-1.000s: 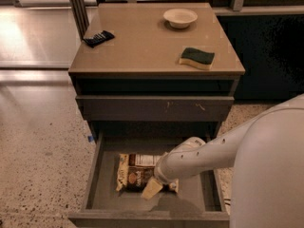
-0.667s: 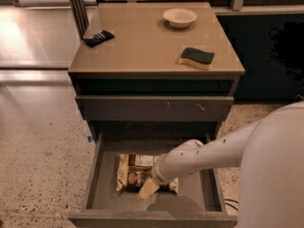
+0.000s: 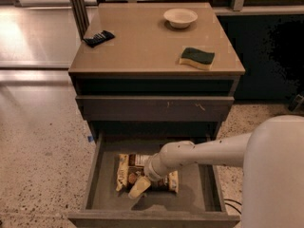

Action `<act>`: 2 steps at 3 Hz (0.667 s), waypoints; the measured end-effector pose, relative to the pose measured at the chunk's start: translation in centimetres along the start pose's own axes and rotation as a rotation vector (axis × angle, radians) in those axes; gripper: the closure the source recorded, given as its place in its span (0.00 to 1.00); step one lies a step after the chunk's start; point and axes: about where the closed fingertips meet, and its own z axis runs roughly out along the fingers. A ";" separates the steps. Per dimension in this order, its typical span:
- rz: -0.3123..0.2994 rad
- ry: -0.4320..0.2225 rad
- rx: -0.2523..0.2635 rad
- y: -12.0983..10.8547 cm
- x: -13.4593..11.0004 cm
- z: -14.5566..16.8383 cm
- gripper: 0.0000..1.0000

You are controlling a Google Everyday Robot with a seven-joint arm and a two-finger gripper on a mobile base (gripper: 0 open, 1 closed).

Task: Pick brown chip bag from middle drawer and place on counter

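The brown chip bag lies flat on the grey floor of the open middle drawer, dark brown with cream ends. My gripper reaches down into the drawer from the right on a white arm and sits over the bag's front middle part, at or just above it. The arm's wrist hides part of the bag. The tan counter is the glossy top of the cabinet, above and behind the drawer.
On the counter stand a white bowl at the back, a green-and-yellow sponge at the right and a small black packet at the left. A closed drawer front with pale scratches is above the open drawer. Speckled floor lies to the left.
The arm and gripper have shifted slightly left and down over the bag. The bag has not visibly moved.
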 end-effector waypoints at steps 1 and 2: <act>0.000 0.000 0.000 0.0 0.0 0.0 0.00; 0.019 0.019 0.021 -0.9 0.8 1.3 0.00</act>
